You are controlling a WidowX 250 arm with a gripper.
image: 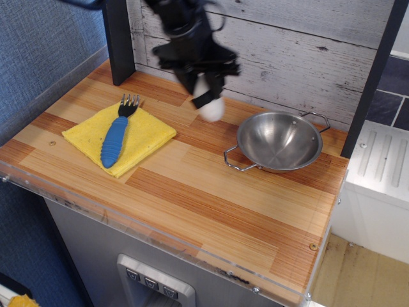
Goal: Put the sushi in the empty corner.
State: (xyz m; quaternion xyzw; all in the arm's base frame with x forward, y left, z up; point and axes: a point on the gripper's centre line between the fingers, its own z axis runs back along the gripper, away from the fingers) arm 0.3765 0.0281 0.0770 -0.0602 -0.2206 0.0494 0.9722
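Note:
The sushi (209, 105), a small white rice ball with a black band, hangs in my black gripper (203, 88), which is shut on it. It is lifted off the tabletop, near the back wall, between the yellow cloth and the steel bowl. The image of the arm is blurred by motion. The empty corner (300, 256) is the front right corner of the striped wood tabletop, with a small screw head and a clear plastic rim, next to the white ridged unit. It is far from the gripper, down and to the right.
A steel bowl (278, 141) with wire handles stands at the back right. A yellow cloth (121, 133) lies at the left with a blue-handled fork (116, 135) on it. A dark post (119, 39) stands at the back left. The white ridged unit (382, 165) lies to the right.

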